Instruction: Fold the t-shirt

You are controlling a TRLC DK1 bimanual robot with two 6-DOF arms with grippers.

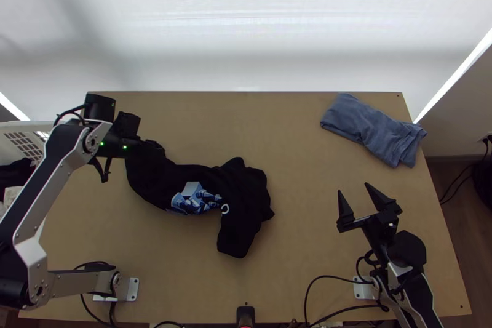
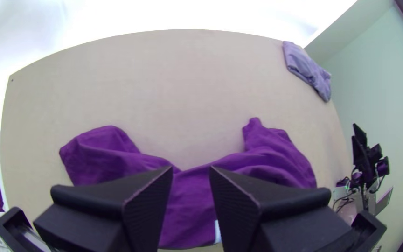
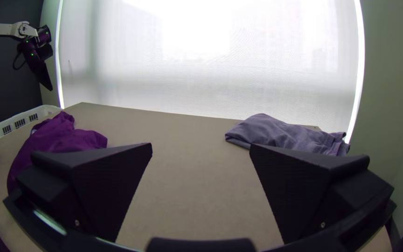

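Open table point(image 1: 301, 156) separates the t-shirt point(image 1: 243, 196) (bunched) from blue cloth point(image 1: 372, 130) at the edge.

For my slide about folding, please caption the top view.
A bunched black t-shirt with blue-white print and a folded blue-grey cloth lie on a light wooden table.

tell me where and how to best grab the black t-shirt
I'd pinch the flap at the right end of the bunched t-shirt, the one pointing to the near edge of the table. Come down from the right with the right gripper, which is open on that side. The flap juts out narrow, so it should fit between the fingers.
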